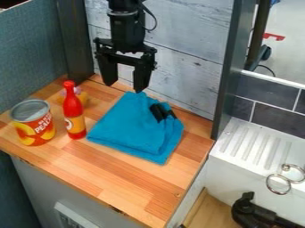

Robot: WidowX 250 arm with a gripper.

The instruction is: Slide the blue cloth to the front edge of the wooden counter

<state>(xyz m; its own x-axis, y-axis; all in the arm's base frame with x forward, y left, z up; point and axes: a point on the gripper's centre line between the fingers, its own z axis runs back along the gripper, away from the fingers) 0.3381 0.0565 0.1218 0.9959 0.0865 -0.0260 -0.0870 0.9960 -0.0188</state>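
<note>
- Something yellowish [84, 98], partly hidden behind the bottle [72, 111]
- Black thing [159, 112] on the cloth [131, 132] at one o'clock, hard to make out
- Hand [125, 87] pointing down, spread, near the cloth's twelve o'clock end
- Cloth on counter [134, 189], bottle at its nine

The cloth [134, 130] on the desk [137, 187] is topped by a small object [159, 112] near one o'clock and flanked by a bottle [73, 113], then a can [33, 124], towards nine, and a sink [255, 144] at three.

blue cloth [134, 133], folded, on wooden counter [128, 182]
</note>
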